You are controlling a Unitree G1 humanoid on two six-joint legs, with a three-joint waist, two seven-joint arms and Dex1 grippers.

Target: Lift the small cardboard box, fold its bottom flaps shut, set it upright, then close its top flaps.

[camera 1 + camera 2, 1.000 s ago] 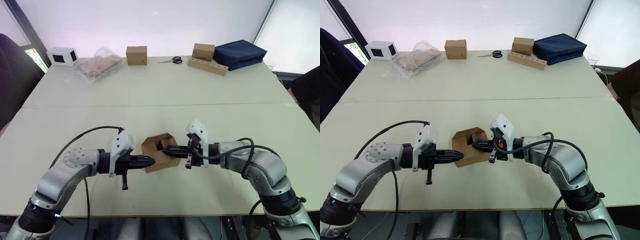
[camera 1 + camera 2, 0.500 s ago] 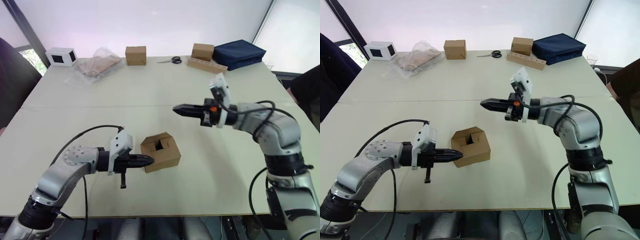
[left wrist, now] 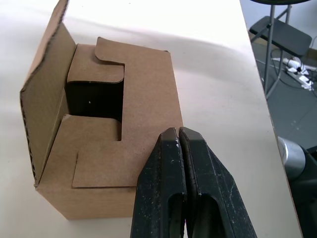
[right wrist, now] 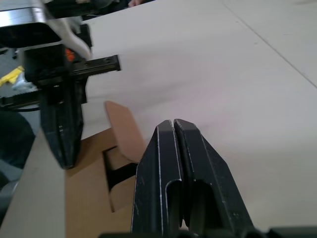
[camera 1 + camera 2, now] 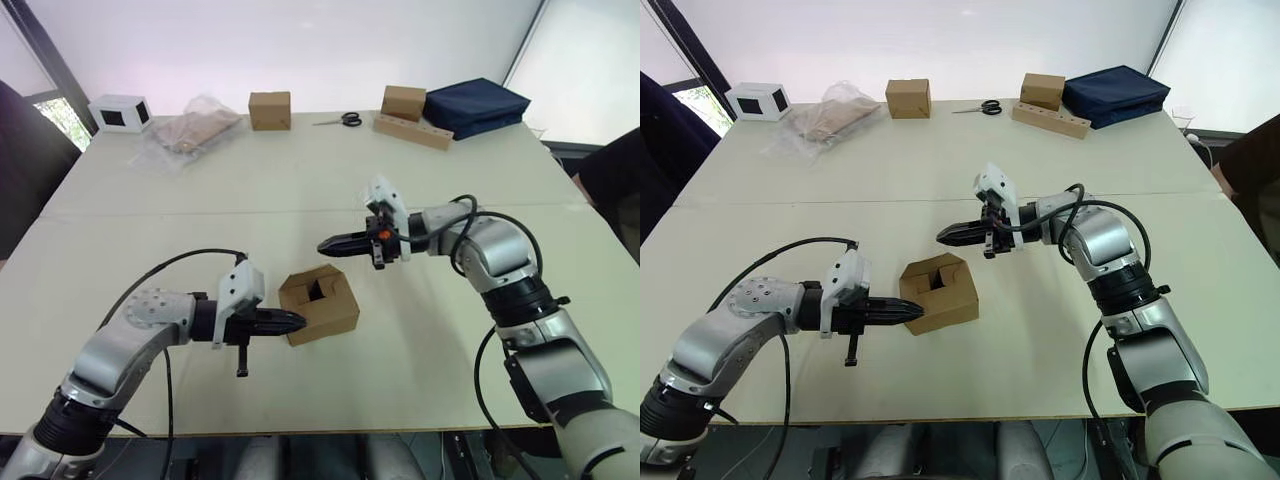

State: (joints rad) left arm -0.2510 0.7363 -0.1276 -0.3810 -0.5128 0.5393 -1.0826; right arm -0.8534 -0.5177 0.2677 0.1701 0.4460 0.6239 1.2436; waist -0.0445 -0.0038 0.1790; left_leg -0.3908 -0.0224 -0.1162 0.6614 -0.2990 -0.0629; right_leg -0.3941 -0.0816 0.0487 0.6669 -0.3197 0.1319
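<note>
The small cardboard box (image 5: 322, 308) lies on the table's near middle, its upward face showing folded flaps around a dark square gap (image 3: 94, 96); one flap (image 3: 47, 74) stands up at its edge. My left gripper (image 5: 300, 321) is shut, with its tips against the box's left side. In the left wrist view the shut fingertips (image 3: 171, 136) rest at the folded face's edge. My right gripper (image 5: 943, 237) is shut and empty, hovering a little above and behind the box, pointing left.
Along the far edge stand a white box with a black face (image 5: 120, 112), a clear plastic bag (image 5: 190, 128), two small cartons (image 5: 269, 109) (image 5: 403, 102), scissors (image 5: 345, 120), a wooden block (image 5: 415, 131) and a navy bag (image 5: 477, 105).
The right gripper left the box's opening, rose up and to the right, then came back down and left toward the box. The left gripper has stayed against the box.
</note>
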